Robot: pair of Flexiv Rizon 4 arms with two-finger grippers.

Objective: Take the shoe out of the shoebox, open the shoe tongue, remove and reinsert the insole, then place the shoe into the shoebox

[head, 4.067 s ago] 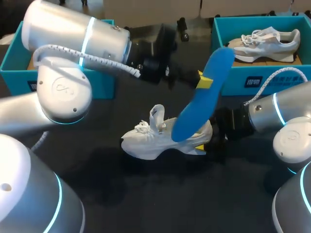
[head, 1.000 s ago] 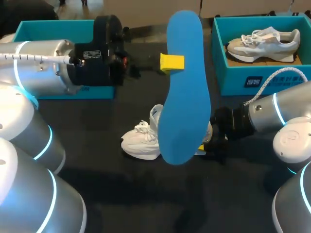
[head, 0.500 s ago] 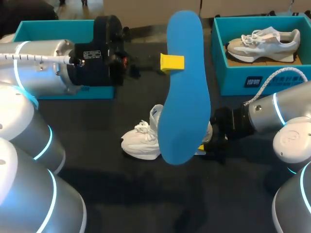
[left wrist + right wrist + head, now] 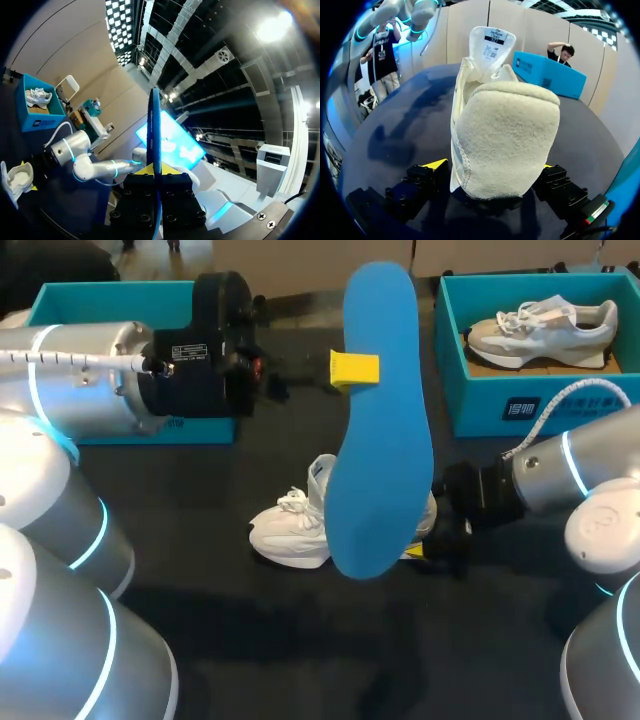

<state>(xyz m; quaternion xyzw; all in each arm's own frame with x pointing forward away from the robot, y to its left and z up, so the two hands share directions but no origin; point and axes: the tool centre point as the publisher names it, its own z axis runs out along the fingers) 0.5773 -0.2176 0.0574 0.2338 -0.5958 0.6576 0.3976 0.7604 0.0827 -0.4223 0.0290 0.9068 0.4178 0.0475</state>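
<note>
Head view, item list:
- Insole point(image 4: 380, 440), blue: clear of the shoe and raised above mid-worktop, gripped near its far end by the left pincer point(image 4: 358, 368), fingers closed on its two faces; the left wrist view shows it edge-on between them. Long axis runs far edge to near edge, lower end hanging over the shoe's heel
- Shoe point(image 4: 295, 525), white: mid-worktop, toe towards the left edge, heel towards the right, tongue point(image 4: 492, 40) standing up. Right pincer point(image 4: 422, 548) set wide, a finger pressed to each side of the heel
- Relation: insole lies crosswise to the shoe, so reinsertion likely needs the left arm to turn and lower it
- Shoebox point(image 4: 480, 400), far right corner: holds a second shoe point(image 4: 545, 330)
- Shoebox point(image 4: 60, 300), far left corner: contents hidden by the left arm
</note>
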